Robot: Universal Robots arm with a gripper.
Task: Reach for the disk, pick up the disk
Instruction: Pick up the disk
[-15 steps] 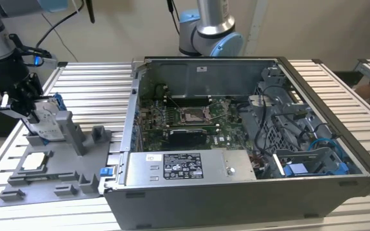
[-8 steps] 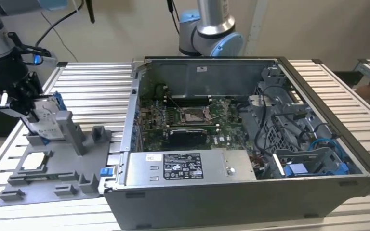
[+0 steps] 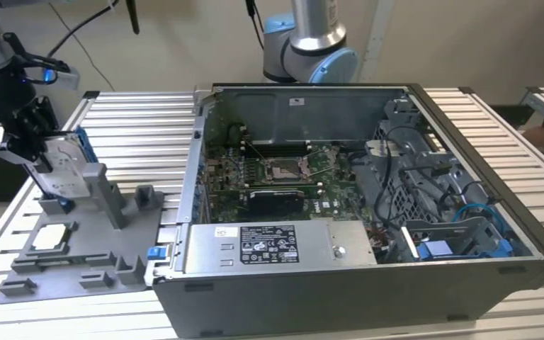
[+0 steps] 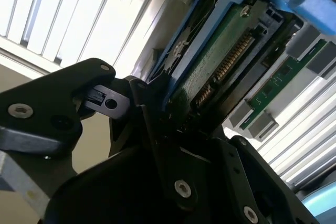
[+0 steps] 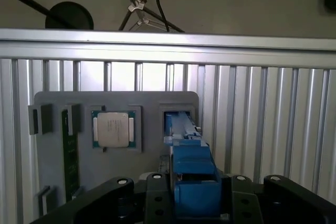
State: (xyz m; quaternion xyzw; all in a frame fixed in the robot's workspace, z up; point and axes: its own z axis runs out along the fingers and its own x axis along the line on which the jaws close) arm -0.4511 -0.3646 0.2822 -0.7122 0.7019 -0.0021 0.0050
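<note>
the exterior view stands back and high, looking down across the ribbed aluminium surface (image 3: 139,120) at the open grey metal computer case (image 3: 348,304) and, at the exterior view's left, the flat grey plastic holder tray (image 3: 88,251). the first wrist view peers past the black claw (image 5: 197,205) down onto that same tray. the second wrist view sits tight against the claw, facing along the silver-grey metal disk in its bright blue plastic bracket (image 4: 226,56), which both wrist views share.
</note>
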